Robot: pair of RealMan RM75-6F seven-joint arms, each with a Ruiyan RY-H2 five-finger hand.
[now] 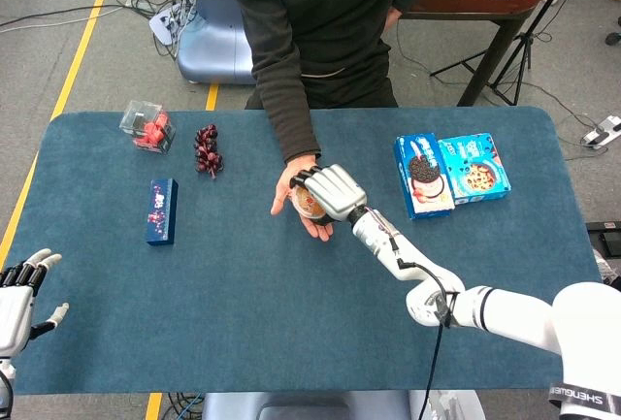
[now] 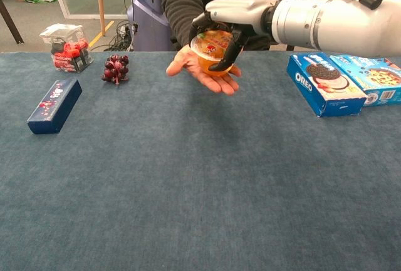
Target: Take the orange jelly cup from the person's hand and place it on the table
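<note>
One step of the task looks under way, none finished. Right hand reaches over the table from the right and sits on top of the orange jelly cup, palm above the lid, dark thumb down the near side of the cup, fingers curled round the far side. Cup is not lifted yet: it rests in the person's hand, which is palm up above the far middle of the table. Whether the curled fingers bear firmly on the cup or only wrap close to it cannot be told; head view hides most of the cup under the robot's palm.

Left hand idles at the near left edge, fingers spread, holding nothing.

Other items: cookie boxes far right, dark blue box, grapes and clear red-filled container far left, all well apart from the handover.

Left to do, by my reading: secure the grip, lift the cup clear of the palm, carry it to bare cloth, set it down upright, release.
</note>
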